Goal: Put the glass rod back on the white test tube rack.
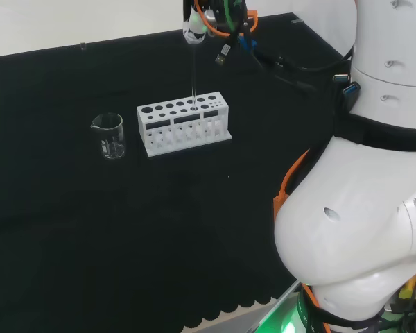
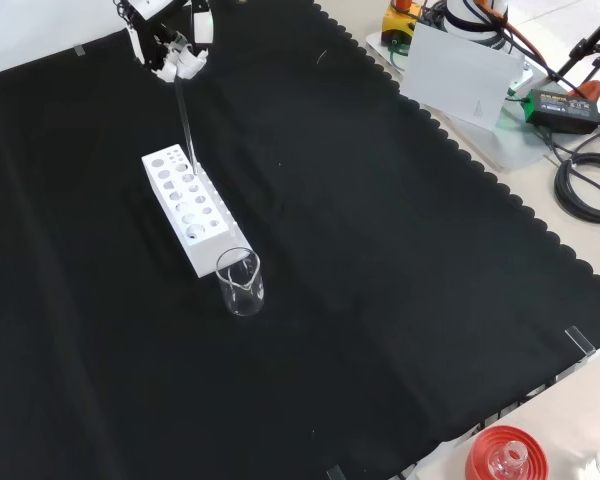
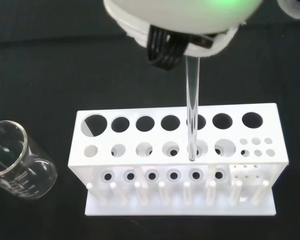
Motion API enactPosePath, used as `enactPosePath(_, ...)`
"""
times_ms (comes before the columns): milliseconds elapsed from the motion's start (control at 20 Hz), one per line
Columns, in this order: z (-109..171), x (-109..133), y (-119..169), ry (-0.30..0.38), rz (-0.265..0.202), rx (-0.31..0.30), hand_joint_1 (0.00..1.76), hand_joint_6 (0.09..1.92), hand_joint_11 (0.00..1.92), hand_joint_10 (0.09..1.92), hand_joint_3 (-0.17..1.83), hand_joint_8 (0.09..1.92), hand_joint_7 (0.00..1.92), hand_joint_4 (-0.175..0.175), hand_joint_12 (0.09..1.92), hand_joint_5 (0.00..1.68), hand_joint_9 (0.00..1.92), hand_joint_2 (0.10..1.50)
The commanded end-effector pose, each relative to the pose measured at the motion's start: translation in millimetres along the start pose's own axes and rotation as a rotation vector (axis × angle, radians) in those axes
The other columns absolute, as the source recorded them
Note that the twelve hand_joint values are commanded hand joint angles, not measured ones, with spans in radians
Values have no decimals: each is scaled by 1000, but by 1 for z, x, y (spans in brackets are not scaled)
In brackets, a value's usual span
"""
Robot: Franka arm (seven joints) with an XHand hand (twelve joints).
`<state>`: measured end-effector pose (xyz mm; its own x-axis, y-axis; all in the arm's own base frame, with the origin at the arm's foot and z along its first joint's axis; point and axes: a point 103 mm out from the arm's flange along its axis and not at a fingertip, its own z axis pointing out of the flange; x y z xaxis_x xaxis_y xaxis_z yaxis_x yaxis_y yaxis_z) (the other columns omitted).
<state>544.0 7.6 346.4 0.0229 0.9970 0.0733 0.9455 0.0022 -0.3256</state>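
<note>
The glass rod [image 1: 193, 73] hangs upright from the hand [image 1: 195, 26], whose fingers pinch its top end. Its lower tip meets the top of the white test tube rack [image 1: 184, 128] at a round hole. In the wrist view the rod [image 3: 191, 112] runs down from the blurred white hand [image 3: 180, 20] to a hole in one of the rack's [image 3: 180, 150] two rows of large holes; how deep the tip sits I cannot tell. From the front, the hand [image 2: 175, 52] holds the rod [image 2: 185, 120] over the far end of the rack [image 2: 190, 205].
A clear glass beaker [image 1: 109, 135] stands left of the rack in the head view and just in front of the rack in the front view, beaker [image 2: 240, 283]. A red ribbed ring [image 2: 505, 455] with a flask sits beyond the cloth's scalloped edge. Cables and boxes [image 2: 560, 100] lie off the cloth.
</note>
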Motion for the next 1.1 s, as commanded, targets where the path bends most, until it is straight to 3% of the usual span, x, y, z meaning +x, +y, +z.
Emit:
enactPosePath(50,-1,1,3,0,2,-1,1331,593,1594,163,691,608,1434,-175,579,1201,1828,627)
enactPosePath(1100,19,-6,20,7,-5,42,1331,593,1593,161,689,609,1434,-175,580,1200,1828,628)
